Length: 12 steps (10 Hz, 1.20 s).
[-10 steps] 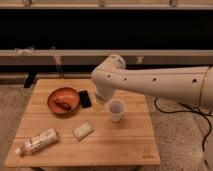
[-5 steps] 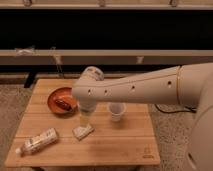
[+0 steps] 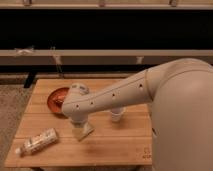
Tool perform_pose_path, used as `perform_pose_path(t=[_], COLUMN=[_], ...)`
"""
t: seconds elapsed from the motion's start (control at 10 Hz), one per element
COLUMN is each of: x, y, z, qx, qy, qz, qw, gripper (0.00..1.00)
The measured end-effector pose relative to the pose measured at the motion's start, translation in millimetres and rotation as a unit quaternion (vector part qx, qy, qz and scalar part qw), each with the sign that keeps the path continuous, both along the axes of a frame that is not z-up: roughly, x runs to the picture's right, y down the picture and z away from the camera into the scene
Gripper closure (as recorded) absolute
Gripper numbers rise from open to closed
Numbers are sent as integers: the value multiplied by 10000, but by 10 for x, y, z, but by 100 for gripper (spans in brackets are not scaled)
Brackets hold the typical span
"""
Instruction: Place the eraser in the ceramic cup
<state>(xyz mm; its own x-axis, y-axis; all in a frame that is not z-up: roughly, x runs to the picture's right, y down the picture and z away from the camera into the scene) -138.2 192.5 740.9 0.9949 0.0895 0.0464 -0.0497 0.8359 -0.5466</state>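
Note:
The eraser [image 3: 85,132], a small flat pale block, lies on the wooden table [image 3: 120,145] left of centre. My gripper [image 3: 80,124] is straight above it at the end of the white arm, pointing down and covering most of it; I cannot tell whether they touch. The ceramic cup [image 3: 117,116], small and white, stands upright to the right of the eraser, with its upper part hidden behind the arm.
A wide orange-brown bowl [image 3: 56,100] with something inside sits at the back left, partly behind the arm. A pale bottle-like packet [image 3: 37,142] lies at the front left. The big white arm [image 3: 175,100] fills the right side. Dark shelving runs behind the table.
The arm has swung left from above the cup and come down over the eraser. The eraser, cup, bowl and packet have not moved. The black flat object is now hidden.

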Motion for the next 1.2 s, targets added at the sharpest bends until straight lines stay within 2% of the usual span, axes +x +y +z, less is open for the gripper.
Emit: perform_pose_path(t=[0.2, 0.5, 1.1, 1.2], x=[-263, -343, -244, -234], y=[203, 367, 469, 486], z=[76, 208, 499, 530], qx=[-65, -172, -308, -315], qy=[-77, 28, 462, 518], qz=[-171, -294, -249, -252], qw=[9998, 9994, 9981, 9978], gripper=[20, 20, 20, 25])
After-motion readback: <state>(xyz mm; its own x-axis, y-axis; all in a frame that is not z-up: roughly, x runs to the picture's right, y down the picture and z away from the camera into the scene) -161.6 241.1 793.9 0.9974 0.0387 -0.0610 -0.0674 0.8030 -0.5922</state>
